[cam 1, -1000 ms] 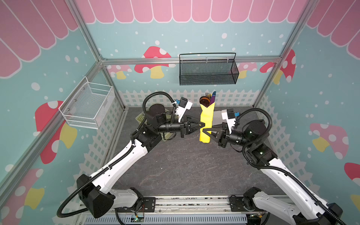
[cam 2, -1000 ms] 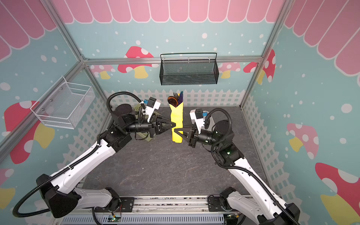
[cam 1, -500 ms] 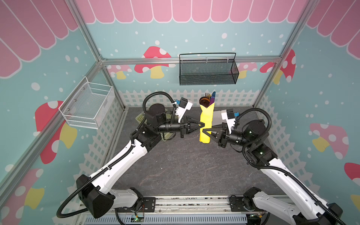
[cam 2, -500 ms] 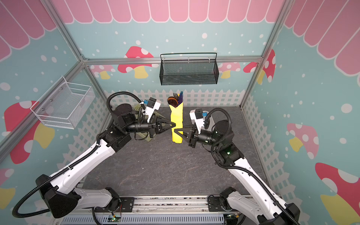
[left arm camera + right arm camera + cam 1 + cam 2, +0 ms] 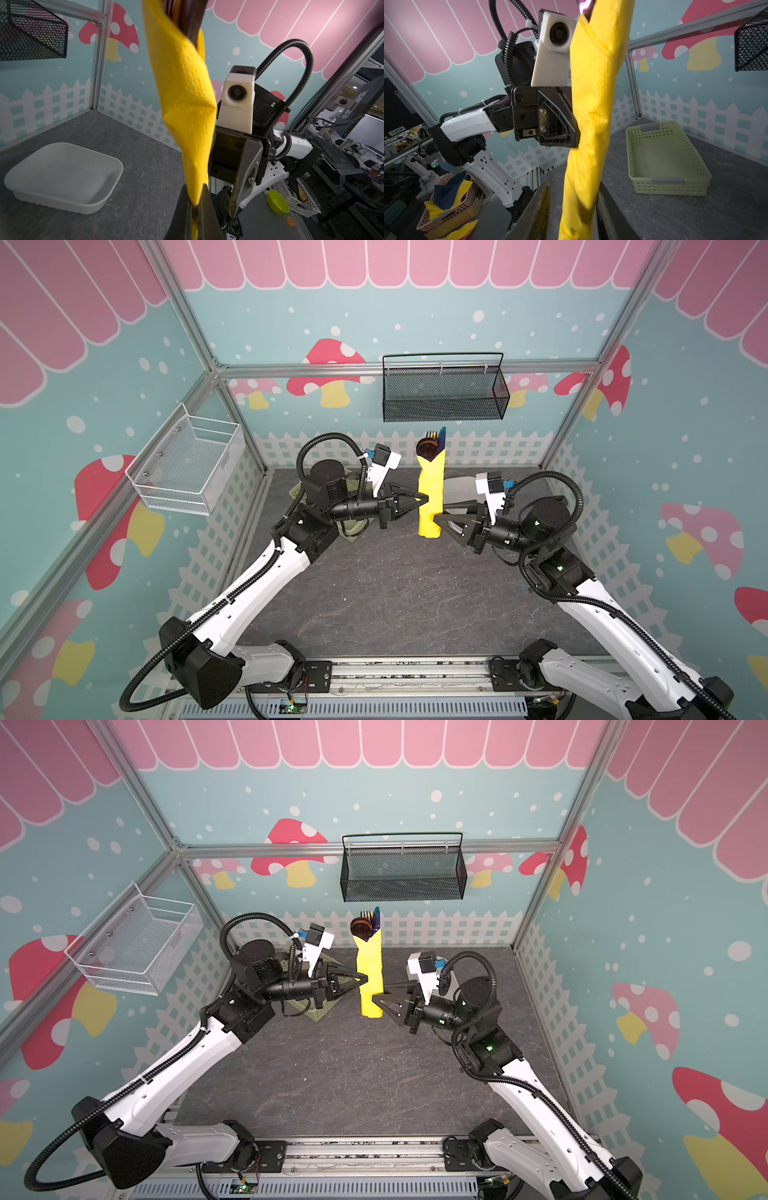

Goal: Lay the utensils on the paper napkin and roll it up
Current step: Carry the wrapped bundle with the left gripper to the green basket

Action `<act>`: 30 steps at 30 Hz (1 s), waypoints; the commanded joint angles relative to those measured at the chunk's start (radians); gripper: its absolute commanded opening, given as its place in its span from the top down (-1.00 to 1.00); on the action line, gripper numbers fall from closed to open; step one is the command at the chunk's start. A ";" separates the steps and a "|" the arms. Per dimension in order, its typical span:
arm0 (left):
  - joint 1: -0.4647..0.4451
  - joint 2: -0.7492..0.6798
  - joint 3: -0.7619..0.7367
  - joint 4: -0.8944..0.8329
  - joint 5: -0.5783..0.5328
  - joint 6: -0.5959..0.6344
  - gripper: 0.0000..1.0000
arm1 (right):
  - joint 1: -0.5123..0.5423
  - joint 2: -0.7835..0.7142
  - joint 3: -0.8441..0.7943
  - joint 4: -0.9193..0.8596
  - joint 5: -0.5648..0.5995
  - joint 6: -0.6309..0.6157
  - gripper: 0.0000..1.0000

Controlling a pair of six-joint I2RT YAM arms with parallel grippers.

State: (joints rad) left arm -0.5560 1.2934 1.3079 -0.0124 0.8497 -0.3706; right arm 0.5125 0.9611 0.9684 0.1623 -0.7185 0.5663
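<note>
Pinched shut at left gripper on upright rolled napkin, mid-height; utensils poking out above the tips. At right gripper, jaws partly parted, straddling the napkin lower down, loose on one side.

Noting teal wall panels printed with pink scallops, red mushrooms and a white picket fence, standing in aluminium framing. Recording a black mesh basket hanging on the back wall and a white wire basket on the left wall. Finding dark grey stone-pattern flooring, lying evenly lit.
</note>
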 commanded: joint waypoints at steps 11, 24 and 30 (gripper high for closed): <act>0.133 -0.001 0.002 -0.146 -0.363 -0.060 1.00 | -0.012 -0.012 0.020 -0.065 0.060 -0.052 0.17; 0.337 0.199 -0.042 -0.056 -0.488 -0.301 1.00 | -0.015 -0.021 0.021 -0.081 0.053 -0.059 0.17; 0.416 0.327 -0.032 -0.011 -0.512 -0.370 1.00 | -0.016 -0.020 0.023 -0.092 0.052 -0.071 0.17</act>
State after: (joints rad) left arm -0.1719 1.5871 1.2678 -0.0952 0.3729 -0.6834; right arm 0.5030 0.9543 0.9684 0.0761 -0.6621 0.5213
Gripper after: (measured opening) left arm 0.051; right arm 0.416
